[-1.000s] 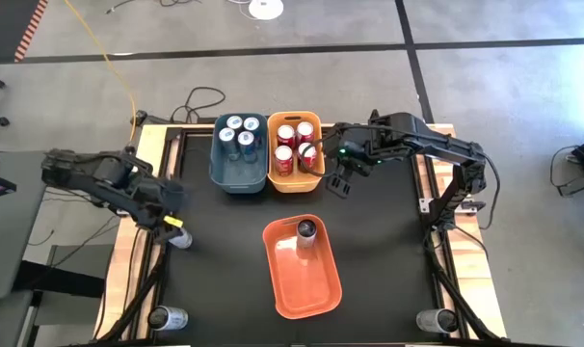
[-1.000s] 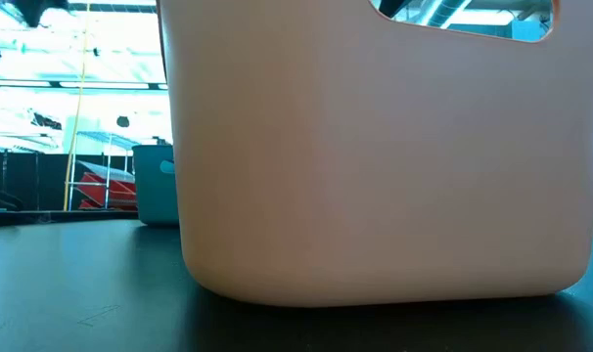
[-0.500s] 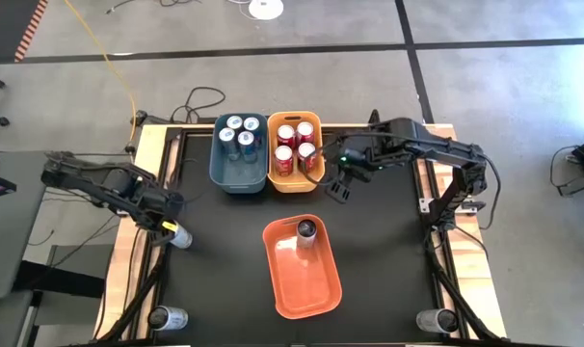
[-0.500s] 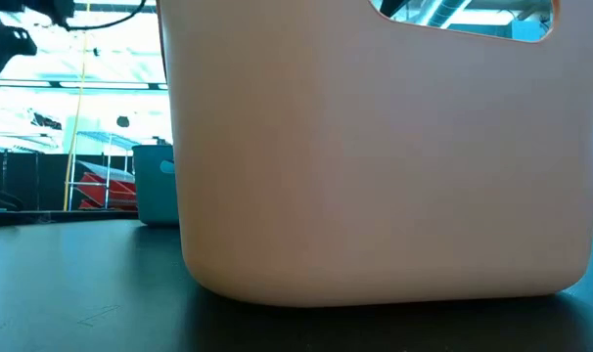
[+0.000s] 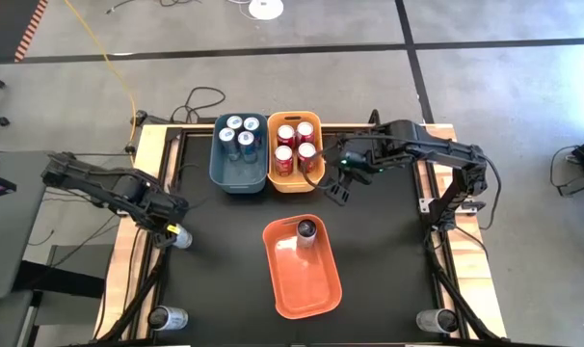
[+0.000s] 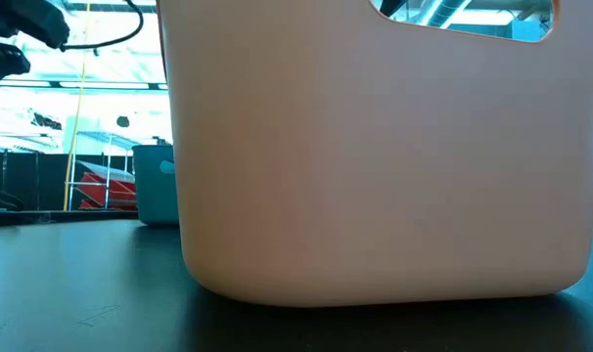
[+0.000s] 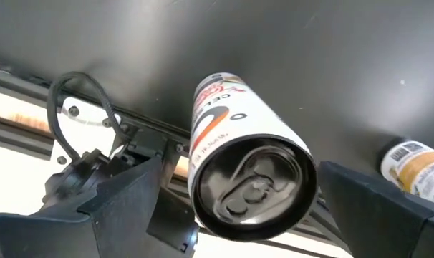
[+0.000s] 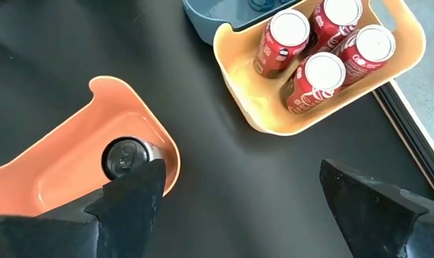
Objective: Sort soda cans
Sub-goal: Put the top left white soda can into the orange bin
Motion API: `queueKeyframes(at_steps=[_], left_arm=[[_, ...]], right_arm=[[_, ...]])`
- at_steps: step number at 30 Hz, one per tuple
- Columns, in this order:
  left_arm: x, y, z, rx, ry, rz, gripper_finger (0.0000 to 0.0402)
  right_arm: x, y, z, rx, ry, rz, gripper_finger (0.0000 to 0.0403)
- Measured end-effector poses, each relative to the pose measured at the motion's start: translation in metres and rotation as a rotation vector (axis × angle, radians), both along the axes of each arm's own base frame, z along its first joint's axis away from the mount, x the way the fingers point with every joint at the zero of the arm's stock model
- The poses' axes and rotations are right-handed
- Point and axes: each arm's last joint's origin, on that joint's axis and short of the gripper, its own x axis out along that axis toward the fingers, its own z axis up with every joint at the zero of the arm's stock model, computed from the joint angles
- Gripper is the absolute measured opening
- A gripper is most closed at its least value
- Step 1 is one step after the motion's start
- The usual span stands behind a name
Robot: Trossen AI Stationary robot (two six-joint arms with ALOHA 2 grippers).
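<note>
1. Two dark fingers of the left gripper stand spread apart, one on each side of a white soda can, not yet closed on it.
2. That can stands upright at the table's left edge; its long axis runs vertical, silver top facing the wrist camera, so the fingers need only close across its body.
3. Farther off, a second can with a tan label shows near the same edge.
4. Mid-table, the orange bin holds one grey can.
5. Beyond it, the right gripper hovers with fingers apart beside the yellow bin of four red cans; blue cans fill the blue bin.
</note>
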Motion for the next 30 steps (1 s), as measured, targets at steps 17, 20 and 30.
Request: queueKeyframes(at_steps=[17,20,30], left_arm=[[-0.002,0.0,-0.021,0.021,0.089,0.075,0.026],[-0.001,0.0,-0.021,0.019,0.086,0.096,0.025],[0.007,-0.001,0.014,0.02,-0.041,0.11,0.025]], right_arm=[[-0.006,-0.004,-0.002,-0.056,0.016,-0.196,0.0369],[-0.008,-0.003,0.0,-0.045,0.002,-0.214,0.0355],[-0.03,0.021,0.017,0.046,-0.107,-0.266,0.0336]])
